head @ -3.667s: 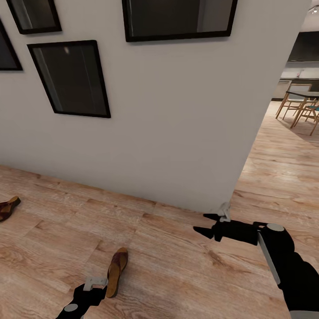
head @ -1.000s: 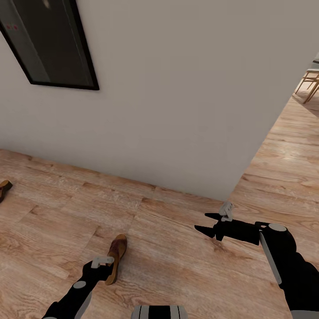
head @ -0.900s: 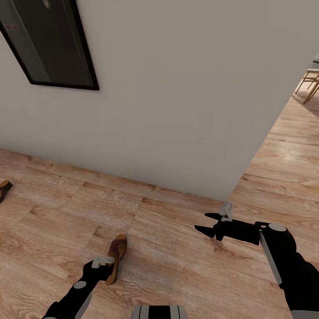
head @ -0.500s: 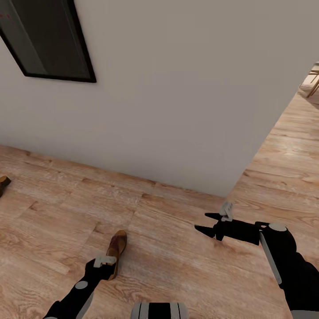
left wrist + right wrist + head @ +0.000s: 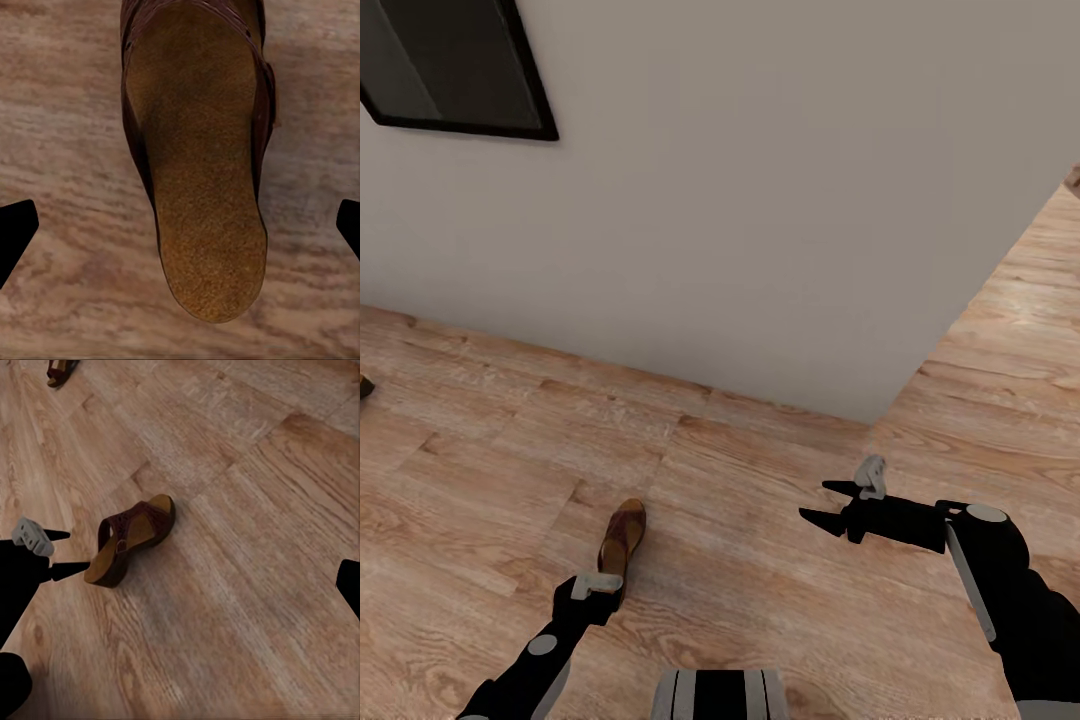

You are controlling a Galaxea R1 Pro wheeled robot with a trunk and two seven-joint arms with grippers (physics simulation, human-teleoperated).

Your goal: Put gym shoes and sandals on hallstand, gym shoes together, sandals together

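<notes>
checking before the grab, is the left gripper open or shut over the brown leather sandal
Open: in the left wrist view its dark fingertips sit wide apart, flanking the brown leather sandal flat on the wood-grain floor.

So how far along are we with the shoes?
Nothing looks placed yet. One sandal lies flat on the corridor floor near the wall, and the left hand hovers at its heel end, open, fingers either side in the left wrist view, not gripping. The second sandal lies farther off on the floor. The right hand is open and empty. Grasping and carrying all remain.
</notes>
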